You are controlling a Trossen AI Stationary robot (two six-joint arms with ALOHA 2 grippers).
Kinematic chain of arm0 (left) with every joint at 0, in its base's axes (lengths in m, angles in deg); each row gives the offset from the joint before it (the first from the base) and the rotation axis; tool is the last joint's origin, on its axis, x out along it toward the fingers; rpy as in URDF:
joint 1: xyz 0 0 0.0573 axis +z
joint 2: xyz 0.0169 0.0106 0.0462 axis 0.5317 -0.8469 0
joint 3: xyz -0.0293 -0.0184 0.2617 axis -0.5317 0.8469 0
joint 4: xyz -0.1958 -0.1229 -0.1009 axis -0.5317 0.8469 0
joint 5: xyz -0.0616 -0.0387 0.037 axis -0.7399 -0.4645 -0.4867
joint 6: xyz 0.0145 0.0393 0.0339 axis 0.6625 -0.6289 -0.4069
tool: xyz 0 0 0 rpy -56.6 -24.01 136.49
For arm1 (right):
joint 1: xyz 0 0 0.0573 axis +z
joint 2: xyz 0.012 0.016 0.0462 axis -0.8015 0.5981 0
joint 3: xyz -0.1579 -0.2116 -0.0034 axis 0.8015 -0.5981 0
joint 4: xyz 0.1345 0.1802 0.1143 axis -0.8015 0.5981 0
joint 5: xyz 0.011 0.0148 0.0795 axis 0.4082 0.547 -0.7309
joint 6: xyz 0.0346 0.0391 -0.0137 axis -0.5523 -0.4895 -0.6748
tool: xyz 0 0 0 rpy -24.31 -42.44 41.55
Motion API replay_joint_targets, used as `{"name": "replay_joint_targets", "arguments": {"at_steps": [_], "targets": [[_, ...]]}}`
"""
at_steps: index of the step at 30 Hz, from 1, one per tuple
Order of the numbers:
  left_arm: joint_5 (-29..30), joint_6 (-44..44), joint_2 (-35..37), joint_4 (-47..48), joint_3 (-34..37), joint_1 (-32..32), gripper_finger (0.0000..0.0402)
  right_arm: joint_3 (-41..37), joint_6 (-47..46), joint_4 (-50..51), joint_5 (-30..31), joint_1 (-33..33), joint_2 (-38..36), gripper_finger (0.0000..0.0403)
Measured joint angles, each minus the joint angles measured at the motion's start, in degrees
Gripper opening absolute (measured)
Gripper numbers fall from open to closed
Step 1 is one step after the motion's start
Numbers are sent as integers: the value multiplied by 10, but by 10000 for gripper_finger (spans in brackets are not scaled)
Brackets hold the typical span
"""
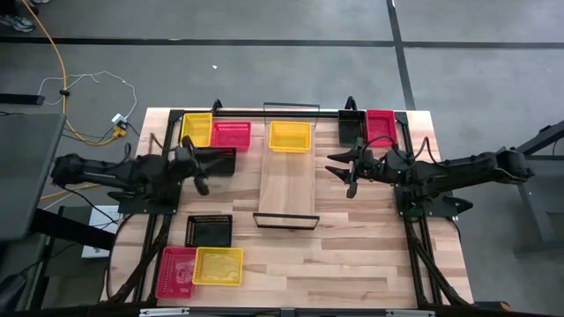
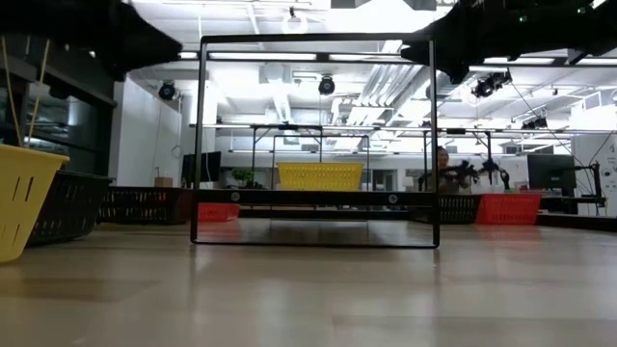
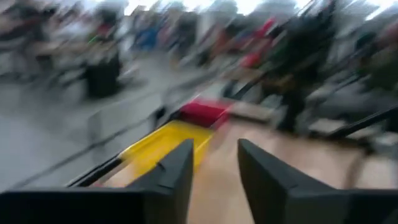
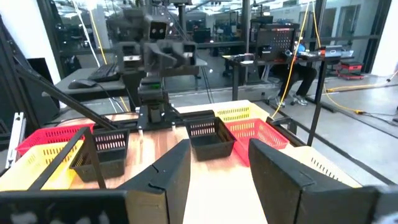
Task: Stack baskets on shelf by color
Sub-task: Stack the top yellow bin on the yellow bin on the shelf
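Note:
The shelf (image 1: 289, 189) lies along the table's middle, and one yellow basket (image 1: 290, 136) rests on its far end. At the far left a yellow basket (image 1: 196, 129), a pink-red one (image 1: 231, 134) and a black one (image 1: 220, 161) sit on the table. At the near left sit a black basket (image 1: 209, 230), a pink-red one (image 1: 174, 270) and a yellow one (image 1: 218, 265). A black basket (image 1: 351, 128) and a pink-red one (image 1: 381, 126) are at the far right. My left gripper (image 1: 198, 172) hovers open beside the far-left black basket. My right gripper (image 1: 345, 173) hovers open right of the shelf.
Black wire frames (image 2: 313, 140) rise at both short ends of the shelf. Black arm mounts and cables run along the table's left and right sides (image 1: 414, 211). Bare tabletop shows at the near right (image 1: 352, 264). A person sits in the room behind (image 4: 298, 68).

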Motion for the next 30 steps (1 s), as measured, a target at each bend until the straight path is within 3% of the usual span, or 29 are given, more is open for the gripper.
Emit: {"name": "replay_joint_targets", "arguments": {"at_steps": [3, 5, 9, 13, 17, 24, 30], "targets": [[70, 57, -69, 183, -102, 23, 173, 0, -1, 1, 0, 0, 0, 151], [82, 107, -112, 307, -162, 47, 195, 0, -11, 1, 0, 0, 0, 151], [34, 170, -192, 495, -251, 107, 220, 0, -15, 4, 0, 0, 0, 151], [-40, 169, -260, 581, -300, 171, 221, 0, -17, 3, 0, 0, 0, 151], [-76, 108, -325, 632, -328, 227, 218, 0, -20, 3, 0, 0, 0, 151], [-75, -125, -415, 673, -336, 276, 216, 0, -26, 3, 0, 0, 0, 151], [-21, -266, -485, 725, -336, 295, 216, 0, -26, 3, 0, 0, 0, 151]]}}
